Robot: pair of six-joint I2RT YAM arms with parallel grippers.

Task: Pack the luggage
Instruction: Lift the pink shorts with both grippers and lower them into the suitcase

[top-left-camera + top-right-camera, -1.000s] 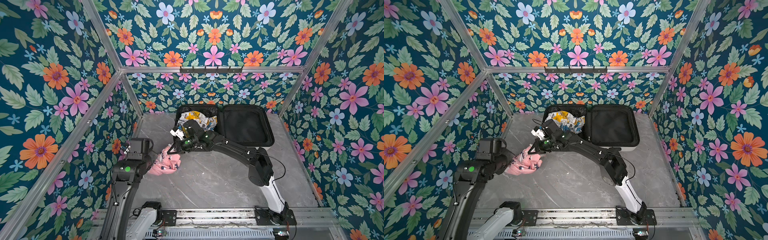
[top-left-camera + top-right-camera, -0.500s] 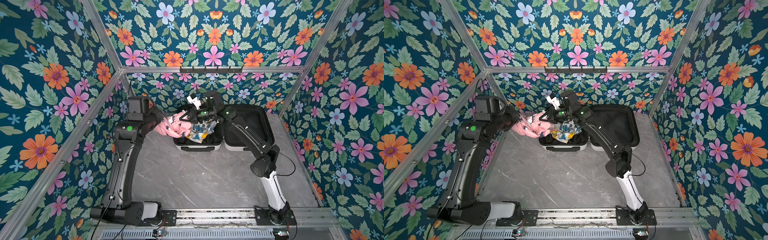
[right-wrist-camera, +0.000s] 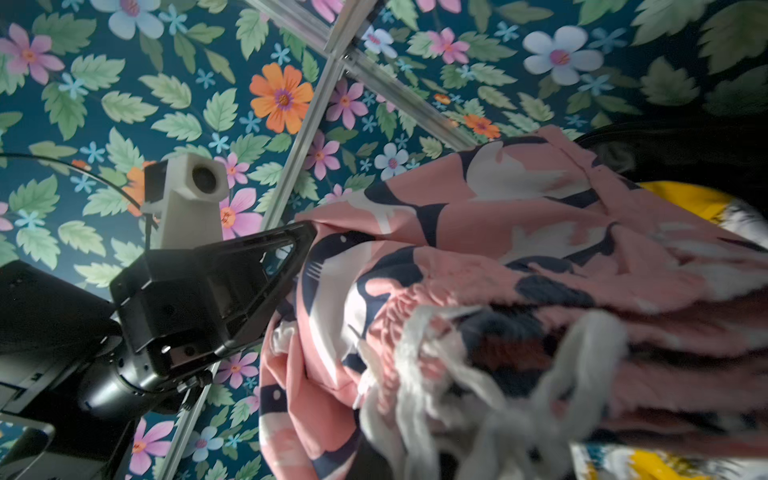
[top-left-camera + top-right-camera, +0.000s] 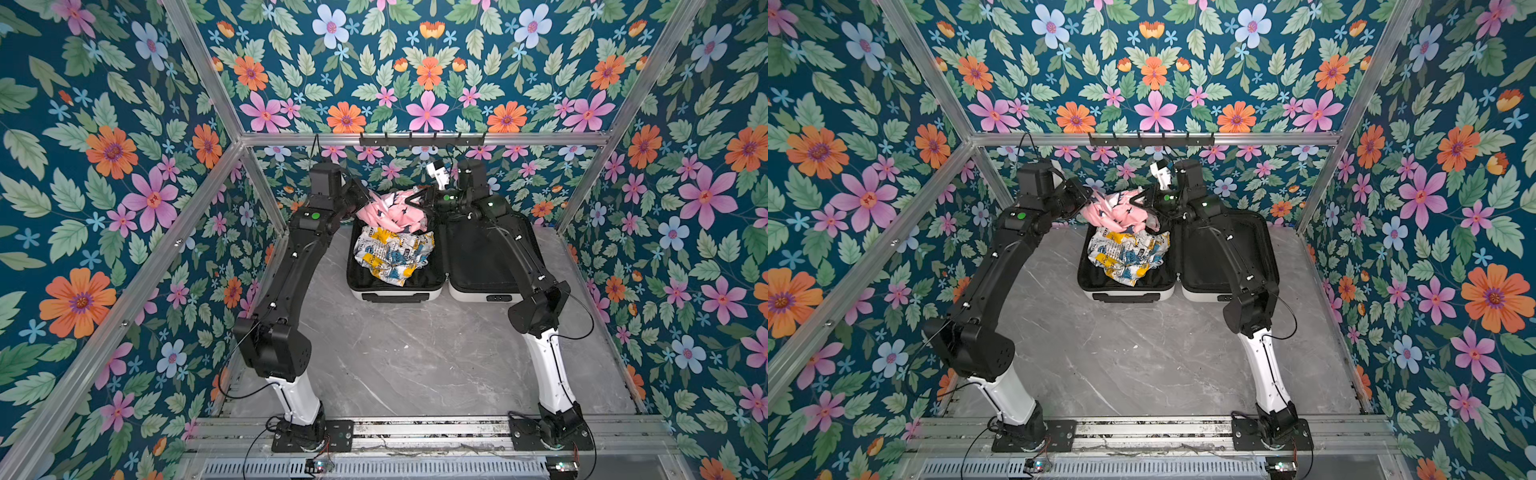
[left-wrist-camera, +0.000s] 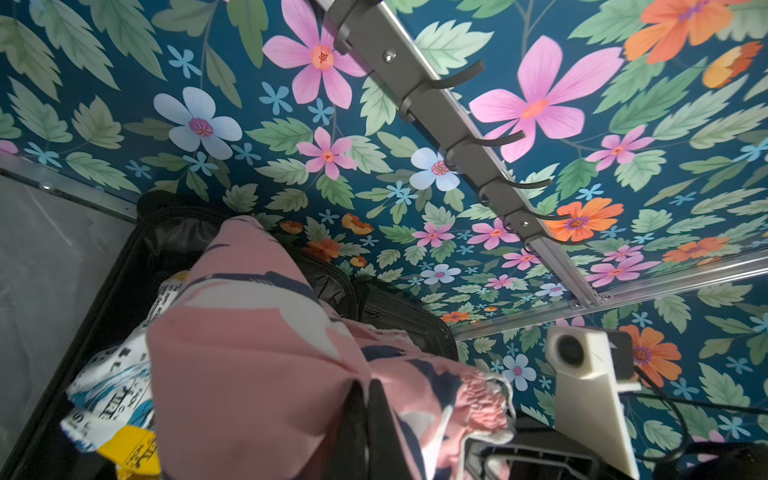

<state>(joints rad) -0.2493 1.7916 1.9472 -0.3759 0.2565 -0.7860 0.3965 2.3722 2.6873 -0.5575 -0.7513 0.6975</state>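
The luggage [image 4: 395, 296] [image 4: 1125, 296] lies open at the back of the table, white shell and black lining. Its left half holds a crumpled white, yellow and blue printed garment [image 4: 392, 255] [image 4: 1127, 257]. The right half shows only bare lining. A pink garment [image 4: 392, 212] [image 4: 1117, 212] [image 5: 257, 353] [image 3: 519, 232] with navy and white print hangs bunched above the back of the left half. My left gripper [image 4: 365, 199] [image 5: 368, 384] is shut on its left side. My right gripper [image 4: 415, 200] [image 4: 1140, 198] is shut on its right side, its fingertips buried in the cloth.
A black hook rack [image 4: 422, 139] runs along the back wall rail just above both grippers. Floral walls and aluminium posts close in the sides. The grey marble table [image 4: 415, 353] stretches in front of the luggage. The right arm reaches over the luggage's right half.
Both grippers have lifted the pink garment off the table at the front left of the luggage and carried it up and back, over the rear of the left half.
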